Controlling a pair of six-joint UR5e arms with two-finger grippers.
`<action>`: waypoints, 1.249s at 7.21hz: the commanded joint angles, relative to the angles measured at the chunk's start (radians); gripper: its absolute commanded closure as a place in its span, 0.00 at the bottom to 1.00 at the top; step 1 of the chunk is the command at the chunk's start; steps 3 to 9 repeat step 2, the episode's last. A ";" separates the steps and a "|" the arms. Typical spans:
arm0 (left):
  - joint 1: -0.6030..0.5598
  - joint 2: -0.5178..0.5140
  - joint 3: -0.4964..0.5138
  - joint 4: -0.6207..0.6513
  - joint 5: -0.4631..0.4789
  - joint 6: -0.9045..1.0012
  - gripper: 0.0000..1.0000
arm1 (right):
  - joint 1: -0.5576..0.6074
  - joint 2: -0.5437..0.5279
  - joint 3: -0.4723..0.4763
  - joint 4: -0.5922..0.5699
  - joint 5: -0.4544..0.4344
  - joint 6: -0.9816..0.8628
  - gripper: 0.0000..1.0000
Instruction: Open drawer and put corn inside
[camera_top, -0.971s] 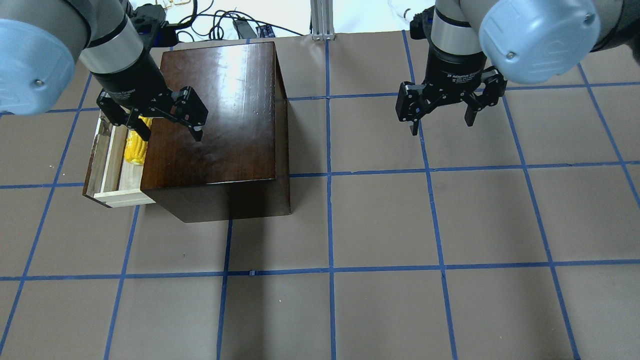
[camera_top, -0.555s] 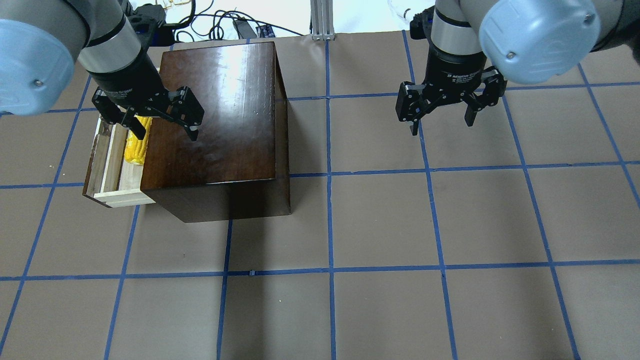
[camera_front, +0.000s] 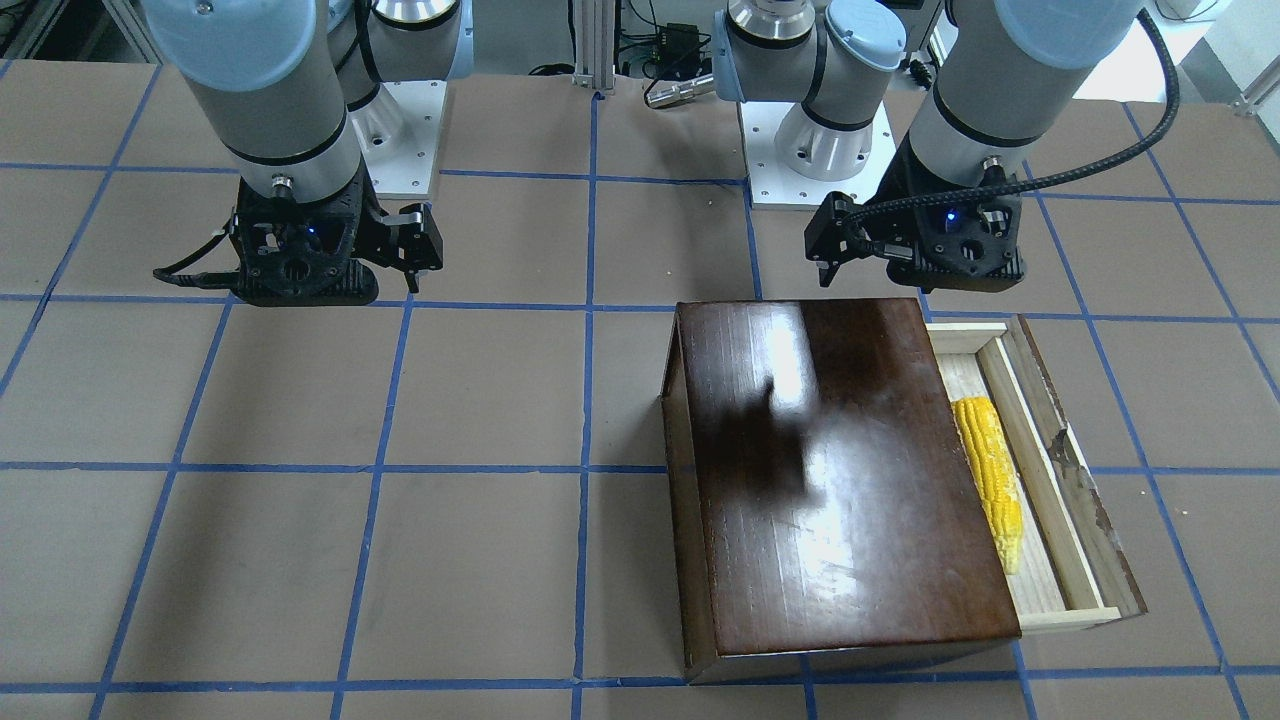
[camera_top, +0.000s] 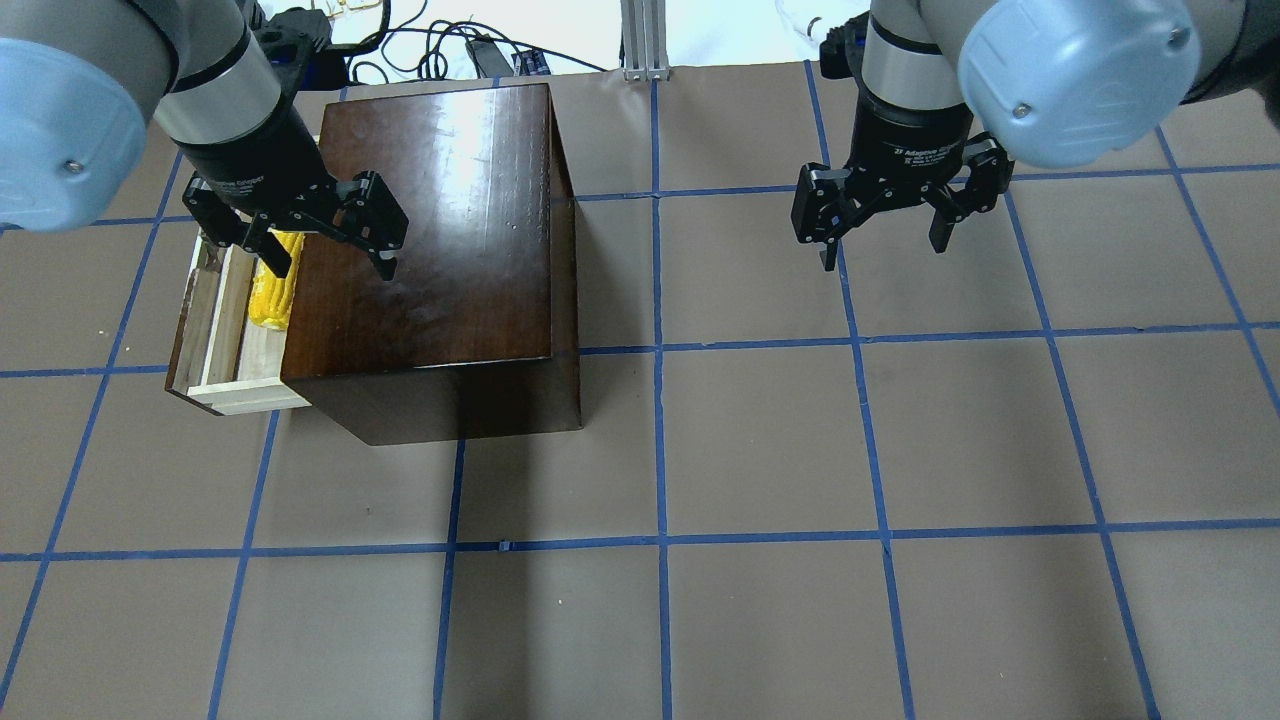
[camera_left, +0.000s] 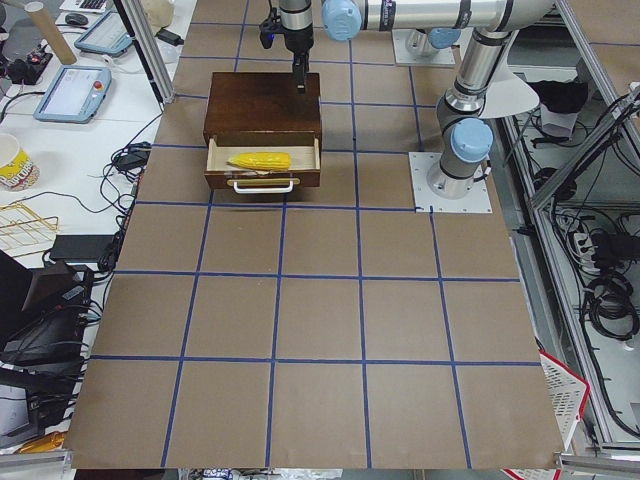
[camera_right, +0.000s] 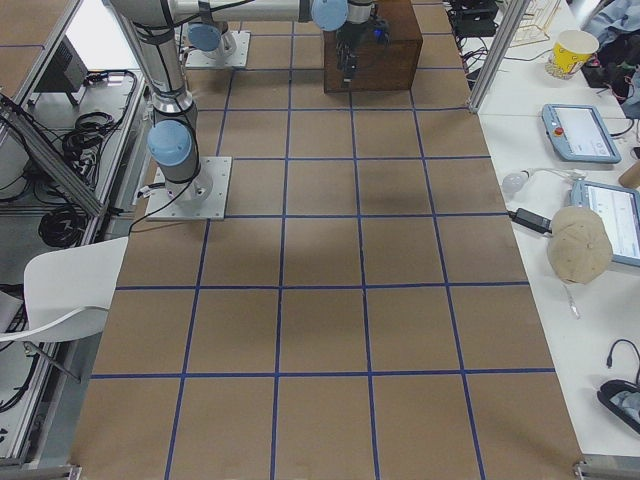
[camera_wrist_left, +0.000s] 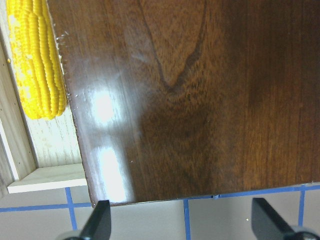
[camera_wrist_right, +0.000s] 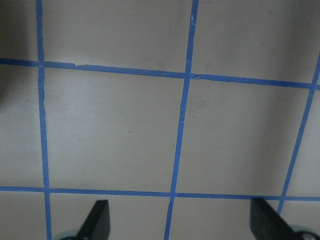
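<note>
The yellow corn (camera_front: 988, 480) lies lengthwise in the pulled-out drawer (camera_front: 1085, 490) of pale wood with a worn brown front. The drawer sticks out of the glossy dark-brown box (camera_front: 840, 470). In the overhead view the corn (camera_top: 270, 295) sits in the drawer (camera_top: 215, 320), partly under my left gripper (camera_top: 333, 265). That gripper is open and empty, above the box's (camera_top: 440, 220) drawer-side edge. The left wrist view shows the corn (camera_wrist_left: 37, 65) beside the box top (camera_wrist_left: 200, 100). My right gripper (camera_top: 884, 252) is open and empty over bare table, far from the box.
The table is brown with a blue tape grid (camera_top: 660, 345). An aluminium post (camera_top: 645, 40) and cables (camera_top: 450, 50) are at the far edge behind the box. The arm bases (camera_front: 800, 140) stand on the robot's side. The drawer has a white handle (camera_left: 262, 185).
My left gripper has stayed in place above the box, still open. The corn, the drawer and my right arm have not moved.
</note>
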 joint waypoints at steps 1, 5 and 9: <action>0.000 0.001 -0.002 0.000 -0.005 0.000 0.00 | 0.000 0.000 0.000 0.000 0.000 0.000 0.00; 0.000 0.001 -0.003 0.000 -0.005 0.000 0.00 | 0.000 0.000 0.000 0.000 0.000 0.000 0.00; 0.000 0.001 -0.003 0.000 -0.005 0.000 0.00 | 0.000 0.000 0.000 0.000 0.000 0.000 0.00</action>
